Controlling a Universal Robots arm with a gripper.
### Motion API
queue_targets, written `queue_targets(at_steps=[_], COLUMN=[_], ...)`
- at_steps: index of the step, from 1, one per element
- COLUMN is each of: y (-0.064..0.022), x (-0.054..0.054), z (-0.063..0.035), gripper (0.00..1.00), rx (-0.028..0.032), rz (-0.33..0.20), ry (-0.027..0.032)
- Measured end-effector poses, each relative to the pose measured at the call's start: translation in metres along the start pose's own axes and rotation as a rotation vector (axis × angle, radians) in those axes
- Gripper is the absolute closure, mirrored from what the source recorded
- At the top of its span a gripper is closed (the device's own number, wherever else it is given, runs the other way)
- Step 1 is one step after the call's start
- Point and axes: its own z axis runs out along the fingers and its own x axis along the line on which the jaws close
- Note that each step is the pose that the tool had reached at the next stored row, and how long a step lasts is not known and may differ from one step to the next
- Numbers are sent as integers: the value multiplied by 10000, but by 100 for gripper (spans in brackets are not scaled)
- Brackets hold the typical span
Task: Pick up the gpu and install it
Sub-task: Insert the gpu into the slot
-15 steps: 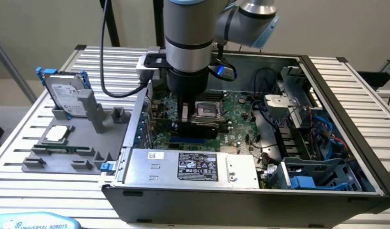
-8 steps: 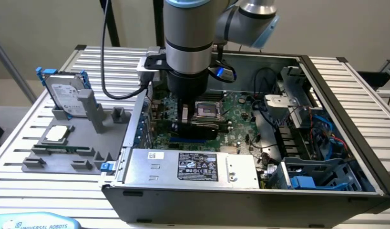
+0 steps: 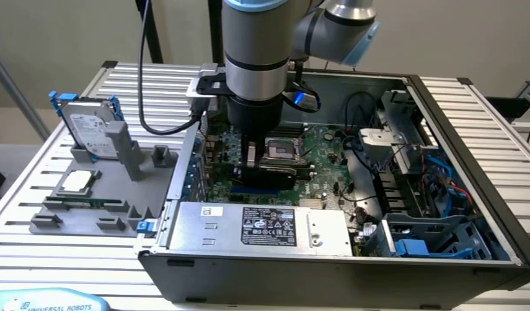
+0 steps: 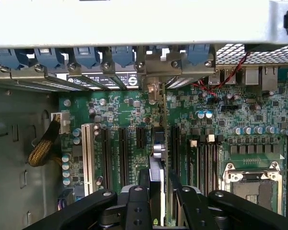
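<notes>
"UNIVERSAL ROBOTS" legible on light-blue item (image 3: 42,302) at exterior view's lower left corner. Power supply label (image 3: 269,226): black, certification marks, print unreadable. Hard drive label (image 3: 89,133): white, text unreadable.

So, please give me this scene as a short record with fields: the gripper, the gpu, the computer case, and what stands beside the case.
gripper: lowered inside the open computer case, above the motherboard, closed on the gpu
gpu: held edge-on, upright, over the expansion slots, its end toward the rear slot brackets
motherboard: green, CPU socket open and empty
computer case: lying on its side, lid off
grey holder: on the exterior view's left, carries the hard drive with blue rails and the CPU chip
</notes>
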Motion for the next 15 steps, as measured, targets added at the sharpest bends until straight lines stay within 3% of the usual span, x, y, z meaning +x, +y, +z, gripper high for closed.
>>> queue_targets(at_steps=[10, 15], y=[3, 5], x=[0, 0], z=[24, 43], gripper=[74, 74], rx=[3, 4], rz=[2, 2], ry=[99, 107])
